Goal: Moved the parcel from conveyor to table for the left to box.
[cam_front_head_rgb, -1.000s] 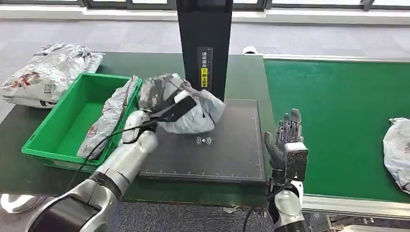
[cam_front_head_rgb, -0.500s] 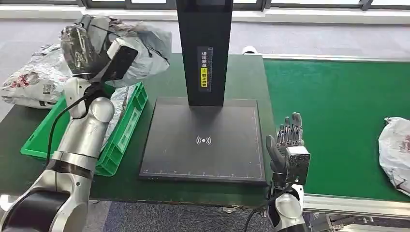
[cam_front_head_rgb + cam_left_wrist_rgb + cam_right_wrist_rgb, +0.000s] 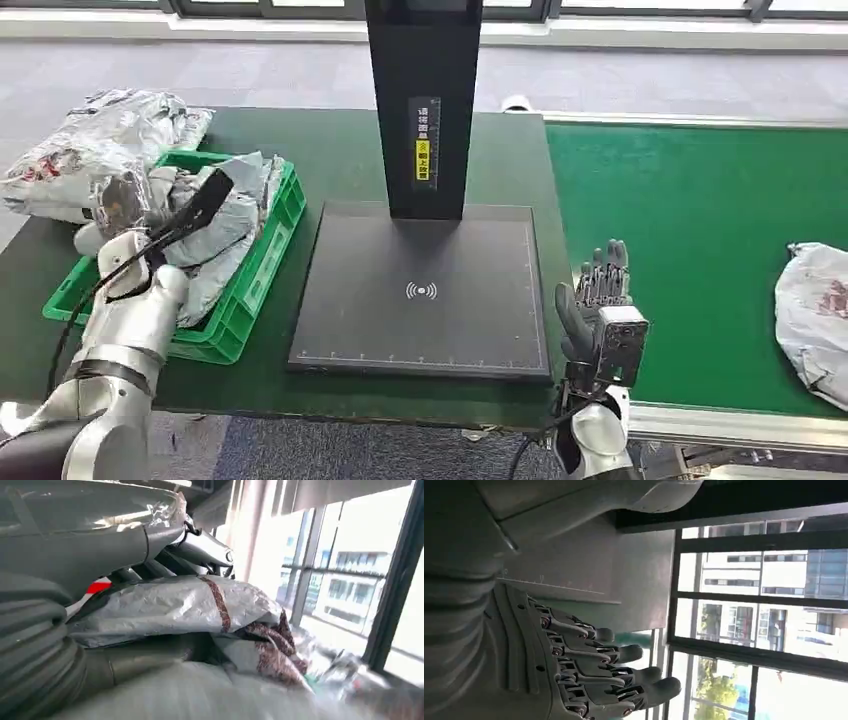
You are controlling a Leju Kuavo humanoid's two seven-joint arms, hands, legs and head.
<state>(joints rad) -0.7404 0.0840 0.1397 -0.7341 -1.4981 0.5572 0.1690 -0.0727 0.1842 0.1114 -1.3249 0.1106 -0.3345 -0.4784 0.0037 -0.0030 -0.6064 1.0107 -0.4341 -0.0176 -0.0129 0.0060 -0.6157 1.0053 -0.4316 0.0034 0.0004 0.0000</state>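
Head view: crumpled grey plastic mailer parcel (image 3: 215, 215) w/ dark red print sits in the green slatted plastic crate (image 3: 262, 270) at table left, on top of another silver-grey poly bag (image 3: 208, 288) already in there. Film is thin, glossy, wrinkled, soft lumpy shape. Left hand (image 3: 130, 205) is over the crate's near-left side, wrapped on the parcel's left end; a flat black piece sticks up diagonally from the wrist. Left wrist view: grey film w/ a brownish-red stripe (image 3: 175, 607) is pressed between the thick grey thumb and dark fingers (image 3: 200, 547), so the hand grips the parcel; the view is blurry at the lower part.

Right hand (image 3: 597, 300) is upright at the table's near-right corner, beside the conveyor edge, holding nothing. Right wrist view: fingers (image 3: 609, 660) straight, slightly apart, thumb out, touching nothing.

Crate rests on a dark green matte tabletop (image 3: 330, 150). Centre: flat black square scanner pad (image 3: 425, 290) w/ white wireless icon and ruler marks on edges, black upright post (image 3: 424, 100) w/ yellow label. Right: bright green felt-like conveyor belt (image 3: 690, 230), one more grey crinkled parcel (image 3: 815, 315) at its far right edge, partly cut off. Pile of silver printed bags (image 3: 95, 150) at table's far-left corner, outside the crate.
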